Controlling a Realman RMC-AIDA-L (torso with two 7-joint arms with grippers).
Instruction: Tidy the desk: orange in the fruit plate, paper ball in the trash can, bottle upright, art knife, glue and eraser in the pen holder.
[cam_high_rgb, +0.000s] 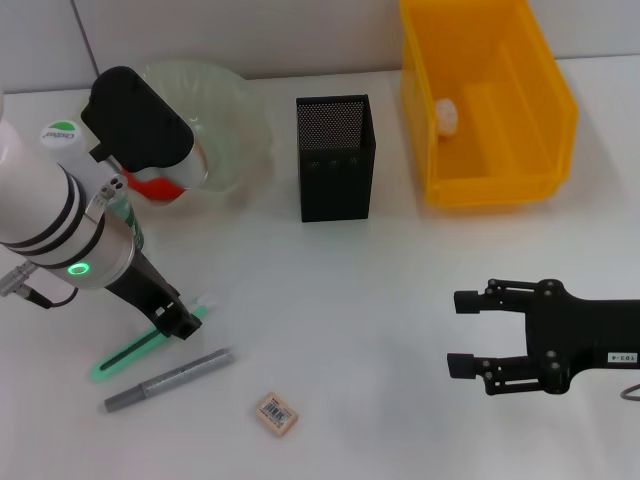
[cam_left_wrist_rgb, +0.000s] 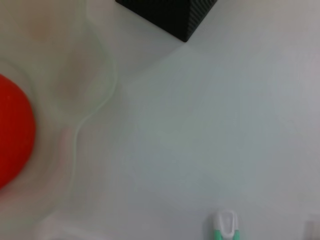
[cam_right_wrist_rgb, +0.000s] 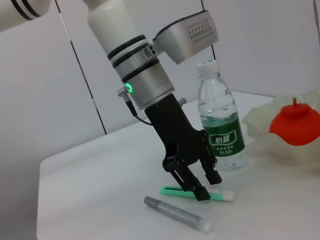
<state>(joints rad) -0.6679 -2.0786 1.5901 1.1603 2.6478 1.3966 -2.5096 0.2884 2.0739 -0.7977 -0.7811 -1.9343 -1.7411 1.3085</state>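
Two claws show: left claw (cam_high_rgb: 178, 322), fingers apart w/ nothing held, sits low over the green knife (cam_high_rgb: 150, 343) front-left of the holder (cam_high_rgb: 336, 158); right claw (cam_high_rgb: 472, 333), wide open & empty, hovers front-right of it. Orange (cam_right_wrist_rgb: 296, 125) in plate (cam_high_rgb: 238, 125) left of holder, bottle (cam_right_wrist_rgb: 220, 120) upright nr plate, paper ball (cam_high_rgb: 446, 114) in can (cam_high_rgb: 492, 100) right of holder, eraser (cam_high_rgb: 277, 413) on table (cam_high_rgb: 360, 300) in front.
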